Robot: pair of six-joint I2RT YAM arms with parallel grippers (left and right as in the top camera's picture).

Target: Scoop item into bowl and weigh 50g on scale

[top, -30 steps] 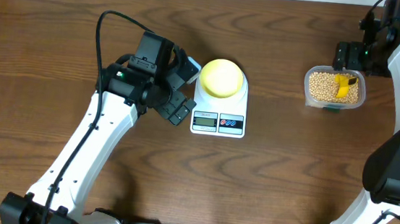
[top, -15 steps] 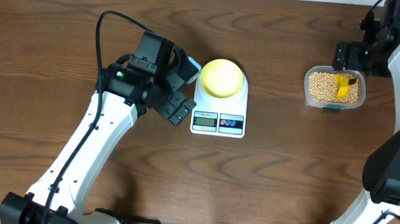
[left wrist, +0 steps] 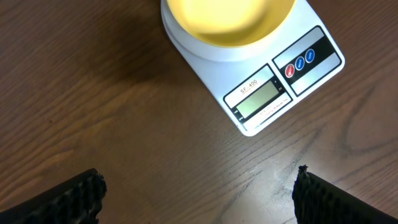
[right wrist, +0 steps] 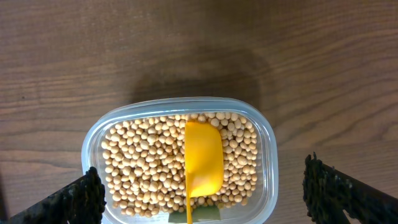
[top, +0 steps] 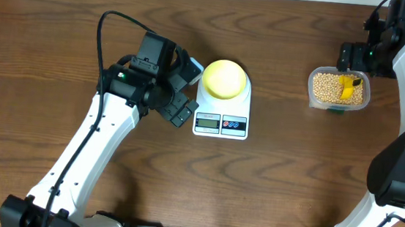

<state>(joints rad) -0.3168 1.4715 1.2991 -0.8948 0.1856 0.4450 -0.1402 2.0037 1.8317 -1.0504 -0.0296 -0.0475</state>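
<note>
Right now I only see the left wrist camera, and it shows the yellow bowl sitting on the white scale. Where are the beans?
Observer: The beans fill a clear plastic tub way over on the robot's right, well apart from the scale.
Operator: Is there something to scoop them with?
Observer: Yes, a small yellow scoop lies on top of the beans inside the tub.
Operator: Is the other hand holding it?
Observer: No. The right gripper hangs open above the tub, with its fingers out past both sides and touching nothing.
</note>
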